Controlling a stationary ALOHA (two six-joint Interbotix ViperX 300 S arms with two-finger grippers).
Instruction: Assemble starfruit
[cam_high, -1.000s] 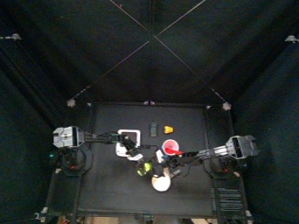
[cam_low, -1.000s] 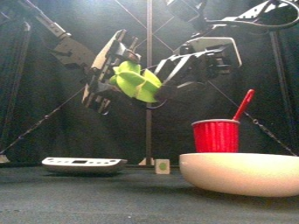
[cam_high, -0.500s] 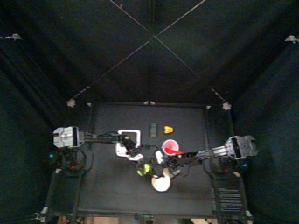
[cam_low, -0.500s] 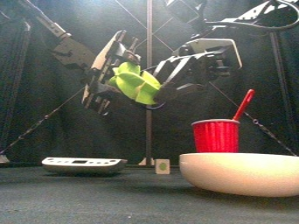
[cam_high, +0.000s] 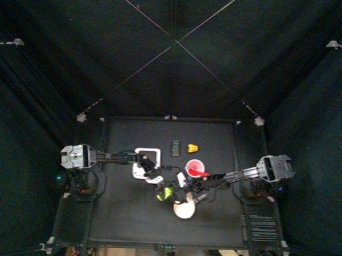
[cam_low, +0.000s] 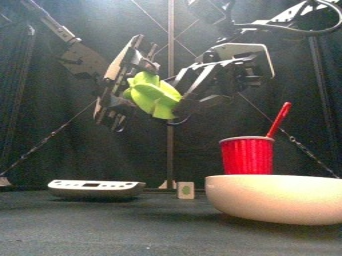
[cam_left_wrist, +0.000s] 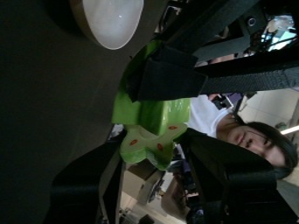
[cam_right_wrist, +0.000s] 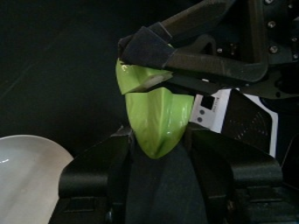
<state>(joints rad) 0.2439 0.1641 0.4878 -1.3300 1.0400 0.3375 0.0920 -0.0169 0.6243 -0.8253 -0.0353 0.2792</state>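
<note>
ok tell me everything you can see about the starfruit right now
The starfruit is glossy yellow-green plastic with ridged, star-like lobes. It hangs in mid-air well above the table, tilted, between the left gripper and the right gripper, whose jaws both close around it. Its pieces are not pressed together; a gap shows between them.

Starfruit (cam_low: 155, 95): glossy, smooth yellow-green plastic. Red cup (cam_low: 246, 155): ribbed plastic, slight sheen. Cream bowl (cam_low: 277, 197) smooth, satin; table (cam_low: 94, 228) matt black.

Table centre free; red cup (cam_low: 246, 155) & cream bowl (cam_low: 274, 196) block right front.
</note>
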